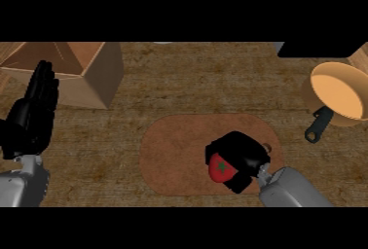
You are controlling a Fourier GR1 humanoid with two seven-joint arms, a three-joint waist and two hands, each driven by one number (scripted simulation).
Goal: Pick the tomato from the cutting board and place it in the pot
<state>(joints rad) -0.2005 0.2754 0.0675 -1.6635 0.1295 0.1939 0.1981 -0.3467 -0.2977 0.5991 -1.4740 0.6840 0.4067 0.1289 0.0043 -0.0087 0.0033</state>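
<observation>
Red and round, the tomato is at the right part of the brown cutting board. The right hand is curled round it from above. The tomato looks small, light and smooth. It is likely soft, so a gentle hold on its sides seems best. The pot stands well apart on the desk. The left hand rests open at the left edge.

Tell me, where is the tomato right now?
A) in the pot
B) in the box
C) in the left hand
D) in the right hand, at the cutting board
D: the right hand curls round the tomato at the cutting board; the pot stands apart at the right.
</observation>
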